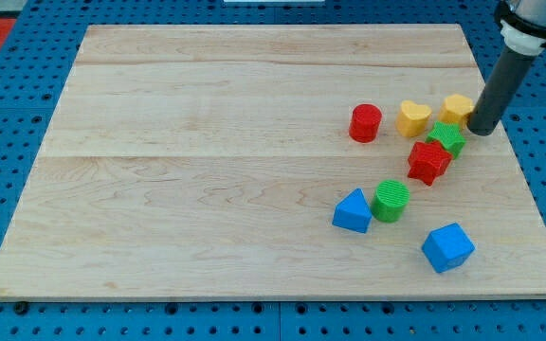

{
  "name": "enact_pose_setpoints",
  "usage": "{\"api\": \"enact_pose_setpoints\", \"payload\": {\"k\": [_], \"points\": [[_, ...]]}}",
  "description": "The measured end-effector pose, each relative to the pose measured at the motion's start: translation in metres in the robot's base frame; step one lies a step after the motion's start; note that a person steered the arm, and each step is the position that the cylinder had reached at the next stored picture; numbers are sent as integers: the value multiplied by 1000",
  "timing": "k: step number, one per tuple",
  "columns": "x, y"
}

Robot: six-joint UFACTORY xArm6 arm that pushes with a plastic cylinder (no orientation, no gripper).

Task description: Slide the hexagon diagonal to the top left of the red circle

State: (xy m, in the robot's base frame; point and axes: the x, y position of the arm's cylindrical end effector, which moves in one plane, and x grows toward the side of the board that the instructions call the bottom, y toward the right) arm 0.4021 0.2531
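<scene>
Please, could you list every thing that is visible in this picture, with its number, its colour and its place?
Wooden board: one, pale, fills the view.
Red cylinder: one, right of centre.
Yellow heart block: one, right of the red cylinder.
Yellow hexagon block: one, beside my tip.
Green star block: one, below the hexagon.
Red star block: one, touching the green star.
Green cylinder: one, lower right.
Blue blocks: two, lower right.
My tip: one, dark, right of the hexagon.

Yellow heart [412, 117], green star [447, 138], red star [429, 161] — green cylinder [391, 200] beside blue triangle [353, 211].
</scene>
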Motion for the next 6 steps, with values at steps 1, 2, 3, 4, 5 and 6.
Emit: {"api": "enact_pose_setpoints", "payload": {"k": [1, 2, 3, 4, 5, 6], "points": [[-33, -12], [-73, -38], [-80, -97], [-80, -134], [-80, -199], [-66, -229]]}}
